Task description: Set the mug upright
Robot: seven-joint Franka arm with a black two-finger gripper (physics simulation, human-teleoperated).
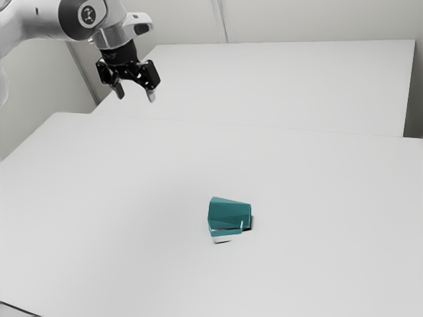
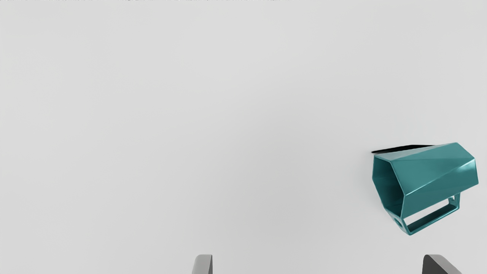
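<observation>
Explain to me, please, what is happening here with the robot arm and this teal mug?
One Franka arm is to set the faceted teal mug upright, but nothing is handling it at this moment. The mug lies on its side on the white table, with its handle at its side. The black end effector is open and empty, held above the table, away from the mug. The uprighting is not yet done.

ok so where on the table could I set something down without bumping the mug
Bare tabletop borders the mug toward both the exterior view's left and right. More bare surface lies between it and the raised gripper. The only tight spot is right against the tipped mug, including its handle.
</observation>
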